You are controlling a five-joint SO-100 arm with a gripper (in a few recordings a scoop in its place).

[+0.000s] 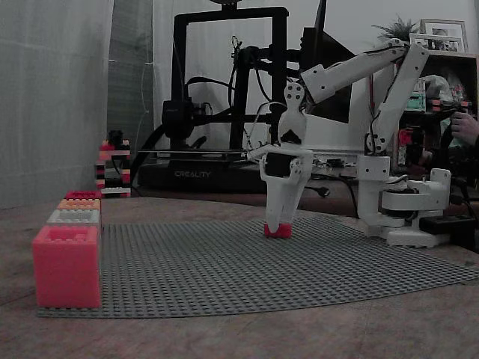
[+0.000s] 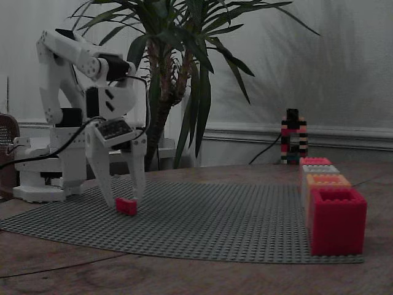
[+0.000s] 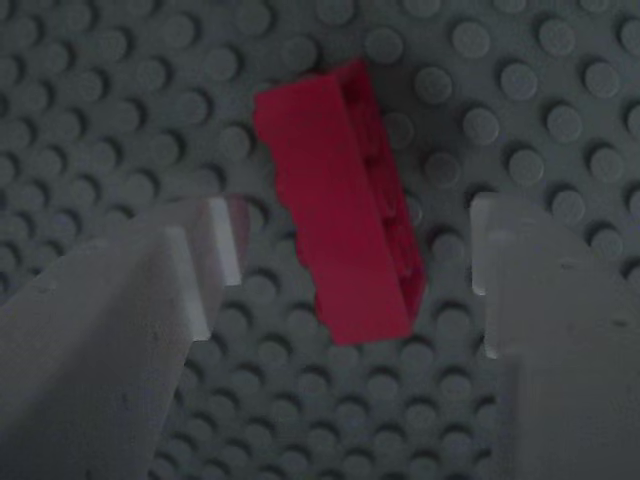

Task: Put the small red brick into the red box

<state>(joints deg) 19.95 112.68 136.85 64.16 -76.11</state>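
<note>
The small red brick point(image 3: 345, 200) lies on the grey studded baseplate point(image 3: 120, 80), slanted between my two white fingers with a gap on each side. My gripper point(image 3: 355, 240) is open, its tips down at the plate around the brick point(image 1: 278, 231) point(image 2: 126, 206). In both fixed views my gripper point(image 1: 278, 223) point(image 2: 126, 200) straddles the brick near the arm's end of the plate. The red box point(image 1: 82, 195) point(image 2: 315, 161) is the deep crimson one at the far end of a row of boxes on the plate's opposite edge, well away from the gripper.
The row also holds a big coral-pink box point(image 1: 66, 265) point(image 2: 336, 221), a grey-white box point(image 1: 73, 217) and an orange box point(image 1: 78, 203). A striped brick tower point(image 1: 114, 168) point(image 2: 293, 136) stands beyond the row. The arm's base point(image 1: 408, 209) sits off the plate.
</note>
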